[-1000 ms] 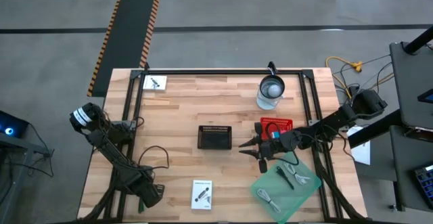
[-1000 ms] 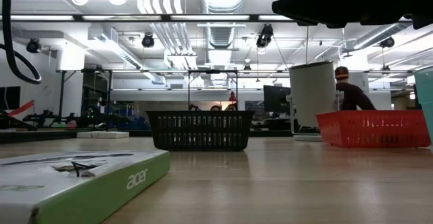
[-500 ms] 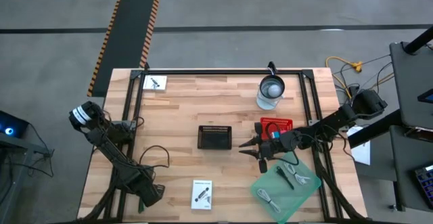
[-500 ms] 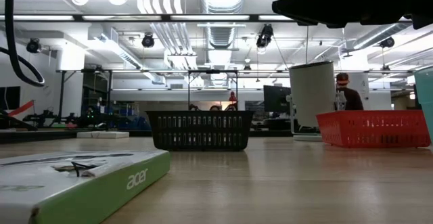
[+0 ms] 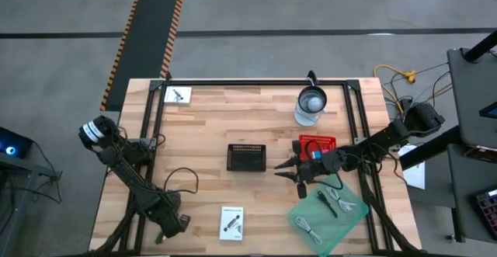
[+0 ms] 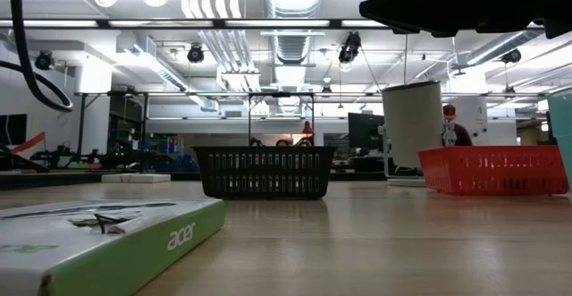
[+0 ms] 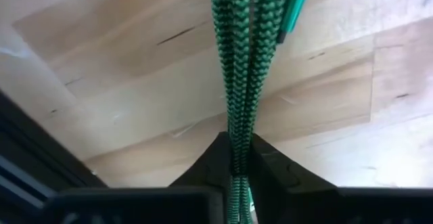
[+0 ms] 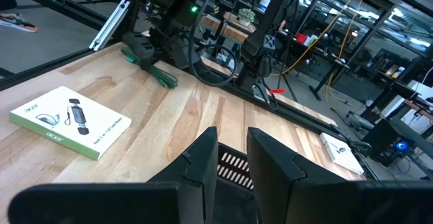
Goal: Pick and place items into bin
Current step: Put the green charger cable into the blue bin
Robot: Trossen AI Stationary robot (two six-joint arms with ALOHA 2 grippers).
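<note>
We see the left gripper (image 7: 238, 158) at the table's front-left corner, closed on a green braided cord (image 7: 238, 61) — the right gripper (image 8: 231, 158) hovers narrow beside the black bin (image 5: 246, 157)

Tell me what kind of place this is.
Probably a robotics lab or workshop: exposed ceiling ducts with track lights, rows of metal racks and benches behind, and a wooden table with two arms mounted on it.

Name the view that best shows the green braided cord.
The left wrist view: the green braided cord fills it, pinched in the left claw. The right wrist view shows it far off; the high view only a green sliver; the low view nothing.
</note>
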